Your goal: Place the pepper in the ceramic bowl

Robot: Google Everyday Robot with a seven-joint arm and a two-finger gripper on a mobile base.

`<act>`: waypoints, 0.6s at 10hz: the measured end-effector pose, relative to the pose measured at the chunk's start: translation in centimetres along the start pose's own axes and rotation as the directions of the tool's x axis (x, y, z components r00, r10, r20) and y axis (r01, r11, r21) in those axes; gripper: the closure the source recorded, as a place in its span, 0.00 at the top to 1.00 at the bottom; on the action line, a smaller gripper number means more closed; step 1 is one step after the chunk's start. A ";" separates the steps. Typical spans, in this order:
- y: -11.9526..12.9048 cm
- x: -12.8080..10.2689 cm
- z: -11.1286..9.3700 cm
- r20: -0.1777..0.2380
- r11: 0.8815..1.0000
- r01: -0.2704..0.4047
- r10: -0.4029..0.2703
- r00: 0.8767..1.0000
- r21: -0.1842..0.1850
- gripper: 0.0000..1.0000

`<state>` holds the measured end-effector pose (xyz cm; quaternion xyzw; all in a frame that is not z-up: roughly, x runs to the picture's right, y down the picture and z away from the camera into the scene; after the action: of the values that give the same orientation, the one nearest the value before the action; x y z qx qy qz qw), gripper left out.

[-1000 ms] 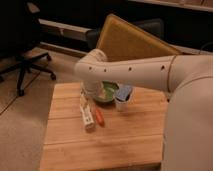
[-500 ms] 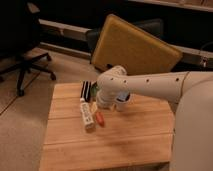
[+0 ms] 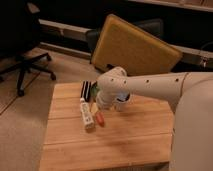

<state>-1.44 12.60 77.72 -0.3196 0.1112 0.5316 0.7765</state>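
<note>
Spanning the lower part of the view, a light wooden slatted table [image 3: 130,145] is shown. The robot's white arm [image 3: 155,87] is stretched across it from the right. Behind it, a large mustard-yellow square panel [image 3: 132,47] is propped, and a black office chair [image 3: 22,55] is seen at the left.

Compared with half a second earlier, the arm has been brought lower and nearer, so its wrist now covers most of the white cup with a bluish top [image 3: 122,103] and the small green glossy ceramic bowl [image 3: 95,90], of which only a sliver is seen.

A white rectangular bar with markings [image 3: 87,114] is laid at the left. The small slender orange-red pepper [image 3: 100,119] is left unmoved just beside it, on the wood.

The gripper [image 3: 101,104] is held just behind the pepper. It is partly open. The descent is judged an approach for pickup; nothing is grasped yet.
</note>
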 end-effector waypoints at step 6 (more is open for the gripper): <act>-1.7 -0.5 1.9 -0.100 0.990 0.061 -0.048 0.994 0.127 0.65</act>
<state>-0.43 12.98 80.08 -0.2966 0.1745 0.4858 0.8035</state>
